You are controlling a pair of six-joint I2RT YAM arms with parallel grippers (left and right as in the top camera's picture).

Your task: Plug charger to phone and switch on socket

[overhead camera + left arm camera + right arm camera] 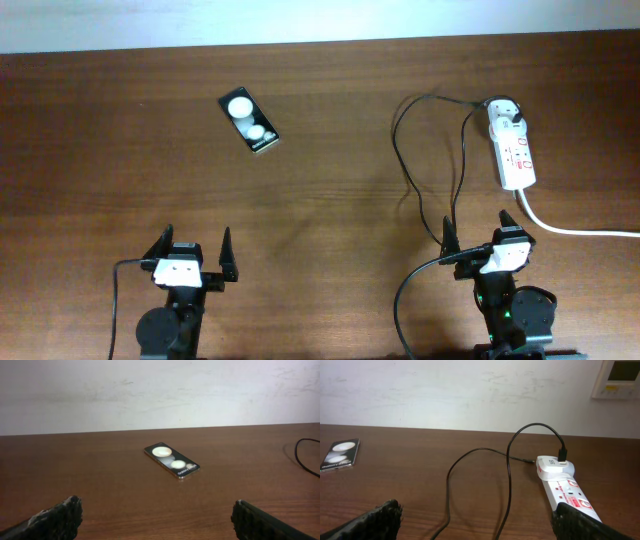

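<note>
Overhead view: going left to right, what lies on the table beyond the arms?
phone → charger cable loops → socket, with the charger's white plug at its far end.

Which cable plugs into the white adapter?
The thin black charger cable, looping into the adapter on the socket; the thick white cord leaves the socket's opposite end.

We see a dark brown wooden table [100, 150], its grain running left to right. Beyond its far edge stands a pale, scuffed wall [160, 390]. High on the right of it hangs a beige panel [619, 377]. The light is soft and even.
</note>
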